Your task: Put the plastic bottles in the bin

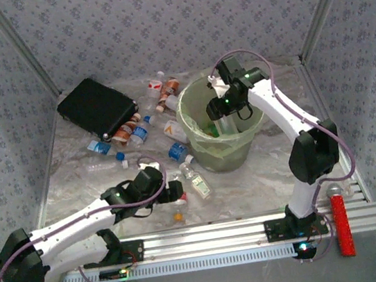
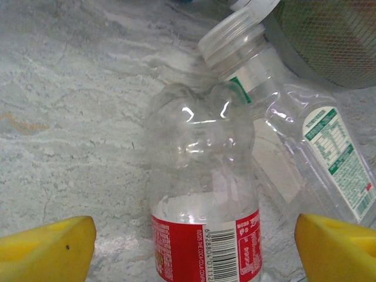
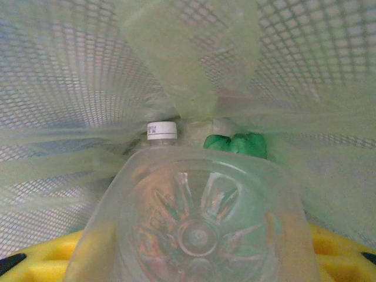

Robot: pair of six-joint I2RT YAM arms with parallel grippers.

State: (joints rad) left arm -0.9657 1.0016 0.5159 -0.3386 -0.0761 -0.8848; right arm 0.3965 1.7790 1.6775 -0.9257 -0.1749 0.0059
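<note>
A clear plastic bottle with a red label [image 2: 202, 176] lies on the table between my left gripper's [image 2: 194, 252] yellow fingers [image 2: 47, 249]. They stand wide apart on either side of it, open, with a gap to each. In the top view this gripper [image 1: 176, 193] is just left of the pale green bin [image 1: 194, 136]. My right gripper [image 1: 222, 111] reaches down into the bin. It is shut on a clear bottle [image 3: 197, 229] whose base faces the camera. Past it in the bag-lined bin lie a white-capped bottle [image 3: 161, 130] and a green one [image 3: 235, 144].
A green-labelled clear bottle [image 2: 294, 129] lies touching the red-labelled one, beside the bin's wall [image 2: 329, 41]. Several more bottles [image 1: 137, 130] lie scattered between the bin and a flat black case [image 1: 97, 108]. An orange cap [image 1: 178, 217] and a red tool [image 1: 341, 224] lie near the front rail.
</note>
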